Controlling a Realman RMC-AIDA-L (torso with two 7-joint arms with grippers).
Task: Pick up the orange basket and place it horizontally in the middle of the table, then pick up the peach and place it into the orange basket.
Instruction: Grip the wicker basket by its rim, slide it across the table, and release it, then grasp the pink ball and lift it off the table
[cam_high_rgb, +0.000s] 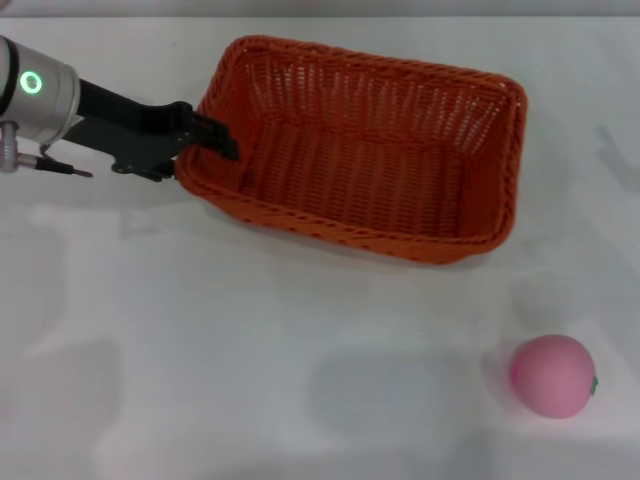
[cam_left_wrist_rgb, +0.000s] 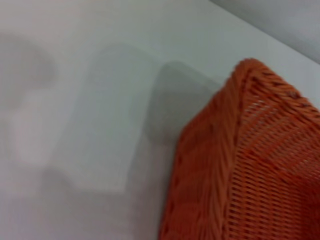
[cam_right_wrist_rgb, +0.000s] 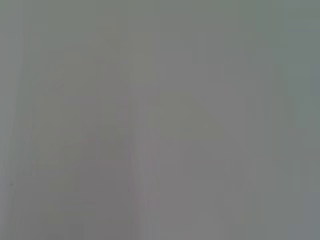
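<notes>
The orange basket lies on the white table, in the far middle, its long side running across and slightly skewed. My left gripper reaches in from the left and is opening at the basket's left short rim, one black finger inside the wall and the other outside. In the left wrist view a corner of the basket fills one side, with bare table beside it. The pink peach rests on the table near the front right, well apart from the basket. My right gripper is out of view.
The right wrist view shows only a plain pale surface. Open tabletop lies in front of the basket and to the left of the peach.
</notes>
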